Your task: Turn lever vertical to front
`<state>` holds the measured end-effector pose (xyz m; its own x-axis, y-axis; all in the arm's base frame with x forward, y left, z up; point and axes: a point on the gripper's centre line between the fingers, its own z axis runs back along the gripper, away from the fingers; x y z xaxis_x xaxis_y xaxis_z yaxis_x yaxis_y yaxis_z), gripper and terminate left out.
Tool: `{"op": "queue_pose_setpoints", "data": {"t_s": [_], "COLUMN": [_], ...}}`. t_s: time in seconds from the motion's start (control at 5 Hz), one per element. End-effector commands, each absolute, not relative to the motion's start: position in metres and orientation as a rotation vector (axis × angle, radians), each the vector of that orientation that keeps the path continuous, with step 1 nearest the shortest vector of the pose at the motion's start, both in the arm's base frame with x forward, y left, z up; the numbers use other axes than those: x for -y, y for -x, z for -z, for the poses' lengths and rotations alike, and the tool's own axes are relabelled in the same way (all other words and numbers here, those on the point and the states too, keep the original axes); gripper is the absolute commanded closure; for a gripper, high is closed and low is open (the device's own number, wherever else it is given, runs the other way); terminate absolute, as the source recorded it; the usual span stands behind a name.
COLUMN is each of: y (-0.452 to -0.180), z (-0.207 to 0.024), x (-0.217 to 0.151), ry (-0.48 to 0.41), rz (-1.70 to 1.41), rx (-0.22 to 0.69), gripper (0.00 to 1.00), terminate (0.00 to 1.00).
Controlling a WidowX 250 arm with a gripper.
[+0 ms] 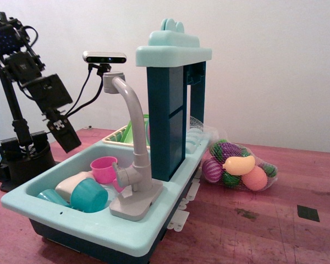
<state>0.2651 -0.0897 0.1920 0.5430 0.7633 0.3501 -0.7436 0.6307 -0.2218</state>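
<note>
Beside sink [55, 214], grey-beige lever [121, 175] juts sideways

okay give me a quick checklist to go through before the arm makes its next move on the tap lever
1. Lever in view: ok, a short stub on the tap stem's left side, pointing sideways over the sink.
2. Lever at its final position: cannot tell.
3. Gripper clear of the tap: ok, raised left of the sink, touching nothing.
4. Gripper empty: ok; open or shut, cannot tell.
5. Path to the lever: not ok, the pink cup sits close beside it.
6. Teal cup clear of the lever: ok.
</note>
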Motion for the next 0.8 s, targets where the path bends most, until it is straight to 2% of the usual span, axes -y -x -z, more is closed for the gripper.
{"op": "queue_pose_setpoints", "data": {"t_s": [0.0,0.4,0.6], "y": [-0.2651,-0.2651,-0.2651], "z": [-0.2077,-0.2077,-0.2077], "x": [0.0814,0.0814,0.0814], "ry": [0.074,0.074,0.074], "rz": [-0.902,-0.902,-0.902], "rx": [0.471,0.471,0.471], "gripper": [0.0,0.0,0.0], "terminate": [0.0,0.0,1.0]}}
